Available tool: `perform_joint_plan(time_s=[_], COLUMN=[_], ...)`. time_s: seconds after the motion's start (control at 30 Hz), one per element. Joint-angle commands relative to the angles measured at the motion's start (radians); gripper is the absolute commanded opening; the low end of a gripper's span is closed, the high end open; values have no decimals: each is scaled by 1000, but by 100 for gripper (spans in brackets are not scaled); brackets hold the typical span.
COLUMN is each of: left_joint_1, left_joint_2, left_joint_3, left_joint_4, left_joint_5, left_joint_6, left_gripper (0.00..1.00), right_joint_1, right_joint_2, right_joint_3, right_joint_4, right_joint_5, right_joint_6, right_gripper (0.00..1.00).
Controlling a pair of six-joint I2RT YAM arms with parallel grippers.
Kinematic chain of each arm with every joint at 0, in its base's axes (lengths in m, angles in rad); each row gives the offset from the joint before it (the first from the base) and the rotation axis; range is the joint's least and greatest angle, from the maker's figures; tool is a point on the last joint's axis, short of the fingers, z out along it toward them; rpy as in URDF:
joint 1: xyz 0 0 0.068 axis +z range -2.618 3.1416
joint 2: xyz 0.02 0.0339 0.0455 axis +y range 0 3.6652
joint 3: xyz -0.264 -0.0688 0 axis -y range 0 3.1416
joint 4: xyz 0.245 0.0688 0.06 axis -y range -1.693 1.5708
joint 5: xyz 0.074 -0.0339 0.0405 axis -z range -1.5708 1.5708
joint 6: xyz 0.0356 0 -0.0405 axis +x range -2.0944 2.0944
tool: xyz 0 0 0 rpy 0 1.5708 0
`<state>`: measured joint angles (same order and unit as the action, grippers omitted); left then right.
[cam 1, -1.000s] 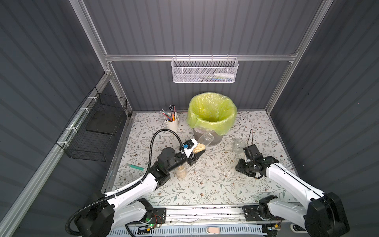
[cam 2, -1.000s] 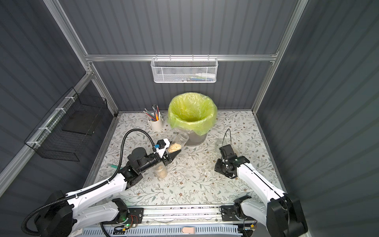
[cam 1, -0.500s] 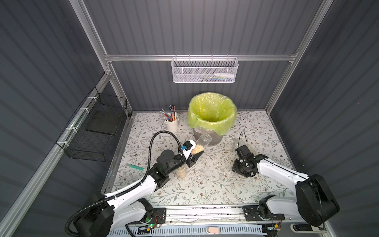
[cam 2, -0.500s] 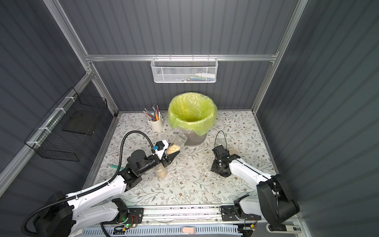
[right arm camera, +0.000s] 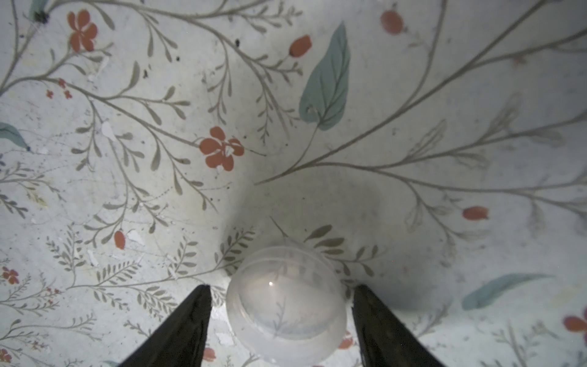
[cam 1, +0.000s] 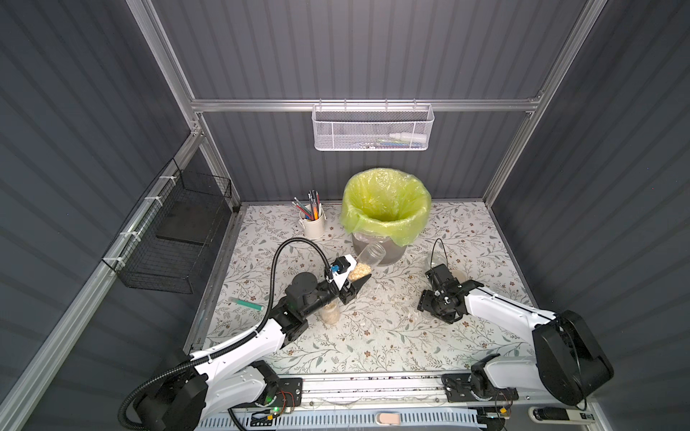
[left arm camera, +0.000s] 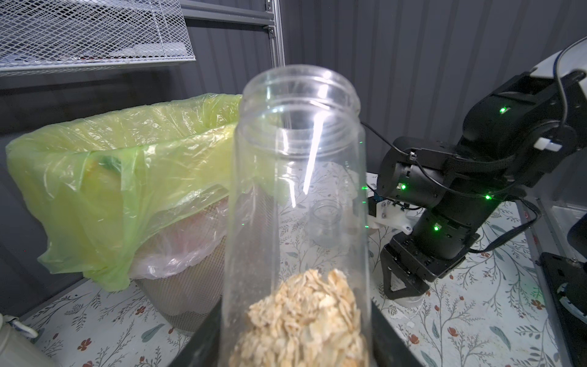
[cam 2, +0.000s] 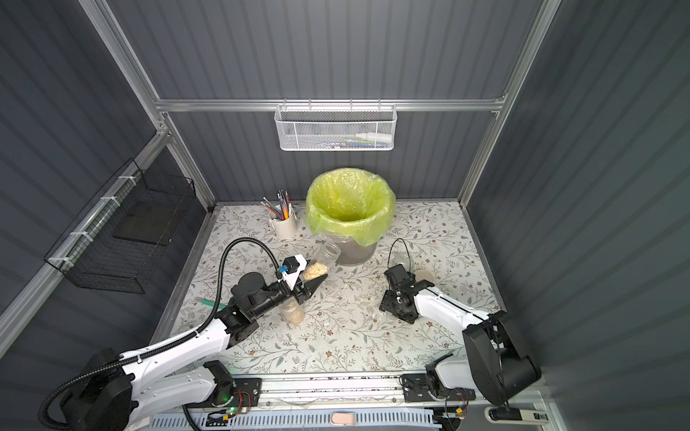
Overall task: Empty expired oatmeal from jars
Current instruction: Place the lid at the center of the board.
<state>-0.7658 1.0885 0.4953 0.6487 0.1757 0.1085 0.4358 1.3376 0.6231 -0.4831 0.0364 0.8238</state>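
Left gripper (cam 1: pixel 354 278): it is pinching a clear jar (cam 1: pixel 369 259) low down, near the jar's bottom.
Right gripper (right arm camera: pixel 281 287): its fingers are spread apart, one on each side of a clear lid (right arm camera: pixel 286 305). The lid lies flat on the table (cam 1: pixel 373 336). The fingers are not squeezing it. This spot is in front of the bin (cam 1: pixel 392 250), toward the robot's right.
Held jar: it has no lid on. It leans with its mouth up and toward the bin. The mouth is very close to the bin's grey wall but lower than the bag (cam 1: pixel 422 209) rim.
Where the food is: the oatmeal (left arm camera: pixel 301 317) sits in a heap at the bottom of the held jar. None is near the mouth.
Other jars: a second jar (cam 1: pixel 330 313) with flakes in it stands under the left arm, farther from the bin. An empty jar (cam 1: pixel 435 261) stands near the bin, toward the robot's right, with a beige lid (cam 1: pixel 457 276) beside it.
Step now: I think the open jar is being carried to the bin to be poured out. Nothing is pouring yet.
Next move: the jar needs to go up, until its mouth is over the bag's rim. Then it must tip mouth-down so the flakes slide out.
Watch out: if it tips too soon, the flakes will land on the table.
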Motion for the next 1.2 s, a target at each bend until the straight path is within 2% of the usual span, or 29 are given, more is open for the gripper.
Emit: perform_joint_plan(time_s=[0.0,0.1,0.2,0.4,0.5,0.67,0.77,0.93,1.07,1.17], left_joint_1=[-3,-3,-3,-2,-3,-3,-2,-3,-1,2], left_joint_2=[-9,-15,-31,-41,-26,-2,0,38,89,136], left_joint_3=[15,21,51,106,157,234,276,368,443,512], left_joint_4=[29,14,-51,-143,-207,-296,-332,-403,-430,-468], left_joint_5=[-5,-5,2,-16,-19,-38,-47,-62,-52,-28], left_joint_6=[14,19,32,64,75,115,142,189,199,227], left_gripper=[0,0,0,1,1,1,2,2,2,2], right_joint_1=[10,14,26,29,29,32,40,38,38,37], right_joint_2=[-8,-60,-134,-305,-381,-468,-500,-601,-567,-559], right_joint_3=[18,44,128,251,265,285,344,325,344,330], right_joint_4=[-41,-90,-222,-370,-353,-283,-320,-156,-59,81], right_joint_5=[33,54,70,78,19,-149,-162,-236,-318,-362], right_joint_6=[6,0,-21,-76,-93,-116,-124,-103,-104,-60], right_gripper=[78,89,99,99,99,99,99,99,99,99])
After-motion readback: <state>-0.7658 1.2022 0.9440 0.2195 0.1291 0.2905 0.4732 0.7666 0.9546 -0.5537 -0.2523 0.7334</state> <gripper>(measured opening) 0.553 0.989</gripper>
